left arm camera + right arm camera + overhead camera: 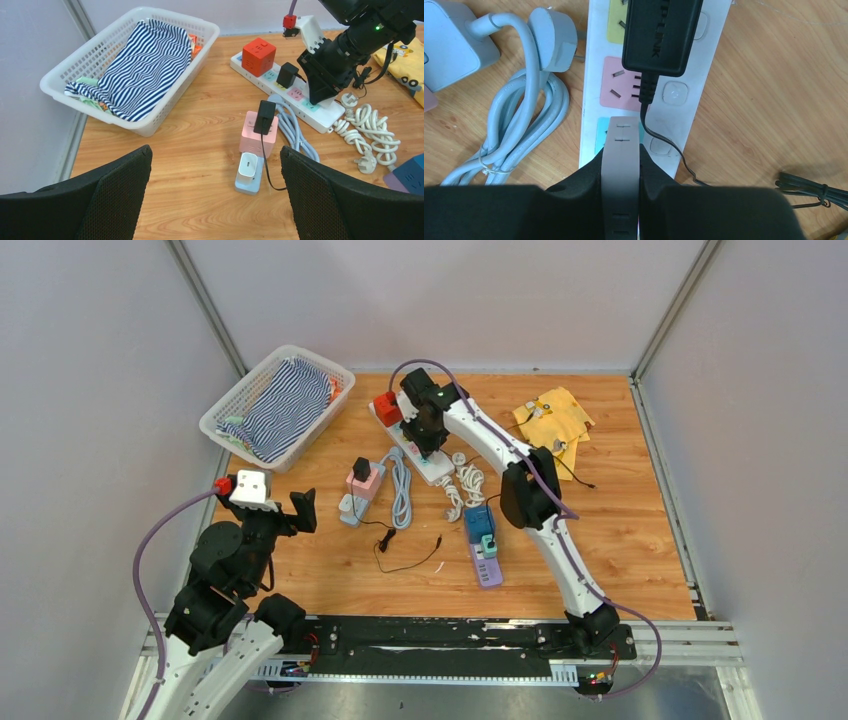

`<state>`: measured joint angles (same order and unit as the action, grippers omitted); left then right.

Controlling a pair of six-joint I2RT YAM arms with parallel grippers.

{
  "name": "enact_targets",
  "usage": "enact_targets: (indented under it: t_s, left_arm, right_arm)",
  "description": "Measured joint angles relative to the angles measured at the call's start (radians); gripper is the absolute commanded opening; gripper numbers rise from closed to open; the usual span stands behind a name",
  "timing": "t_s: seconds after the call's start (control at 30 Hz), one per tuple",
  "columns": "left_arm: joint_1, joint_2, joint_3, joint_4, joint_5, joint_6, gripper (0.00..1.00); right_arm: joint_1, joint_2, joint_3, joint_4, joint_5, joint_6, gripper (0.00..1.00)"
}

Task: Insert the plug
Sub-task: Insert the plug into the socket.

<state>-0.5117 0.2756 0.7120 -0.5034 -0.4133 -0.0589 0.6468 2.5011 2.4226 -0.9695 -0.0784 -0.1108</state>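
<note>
The left arm [235, 560] and right arm [560, 550] pair white link shells with rounded black joint housings, mounted on a black base rail [440, 635]. A purple cable [148, 545] loops along each. The left wrist bears a white camera block [250, 487] with a red connector [222, 486]. The left gripper [215, 149] has black, mesh-textured fingers [115, 195]. A green light [376, 28], probably a status indicator, marks the right wrist.

The grey plug [621, 155] hides its own prongs.
</note>
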Motion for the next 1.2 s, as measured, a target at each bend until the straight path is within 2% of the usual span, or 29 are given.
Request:
enact_targets:
  t_s: [0.6, 1.2]
  left_arm:
    - [0.000, 0.000, 0.000, 0.000, -0.002, 0.000, 1.00]
    - [0.000, 0.001, 0.000, 0.000, -0.002, 0.000, 1.00]
  right_arm:
    - [-0.027, -0.014, -0.047, 0.055, -0.061, 0.002, 0.00]
    - [-0.033, -0.121, -0.257, 0.220, -0.065, -0.021, 0.00]
